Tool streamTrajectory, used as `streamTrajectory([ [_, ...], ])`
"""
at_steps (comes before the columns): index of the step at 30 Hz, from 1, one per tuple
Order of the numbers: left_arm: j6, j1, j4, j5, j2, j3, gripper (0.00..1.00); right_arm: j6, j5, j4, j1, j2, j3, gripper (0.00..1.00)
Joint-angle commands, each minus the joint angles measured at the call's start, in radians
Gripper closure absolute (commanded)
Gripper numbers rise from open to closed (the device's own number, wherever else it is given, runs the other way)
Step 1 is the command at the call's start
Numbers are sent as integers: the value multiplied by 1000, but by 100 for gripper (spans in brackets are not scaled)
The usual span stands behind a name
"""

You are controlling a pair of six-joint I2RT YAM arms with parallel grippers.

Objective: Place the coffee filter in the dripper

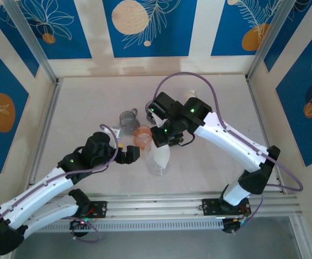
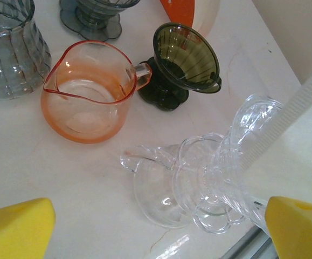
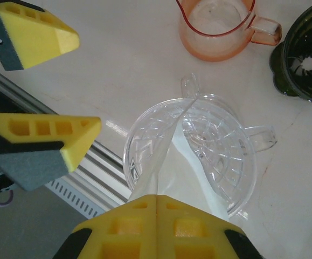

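Seen from the right wrist, my right gripper (image 3: 157,198) has its pads pressed together on the white coffee filter (image 3: 191,172), a grip the arm covers from above. The filter runs straight ahead of those fingertips into the clear dripper (image 3: 145,129). The left wrist view shows my left gripper (image 2: 158,221) spread wide, with the dripper just ahead between its pads.
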Motion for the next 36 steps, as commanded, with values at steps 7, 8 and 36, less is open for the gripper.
streamTrajectory([
  [7,2,17,-7,51,-14,39,0,-22,52,37,22,75,-7,100],
  [8,0,17,-6,55,-14,39,0,-23,56,47,24,80,-13,100],
  [36,-43,24,79,128,26,25,0,121,218,202,49,-175,-240,46],
])
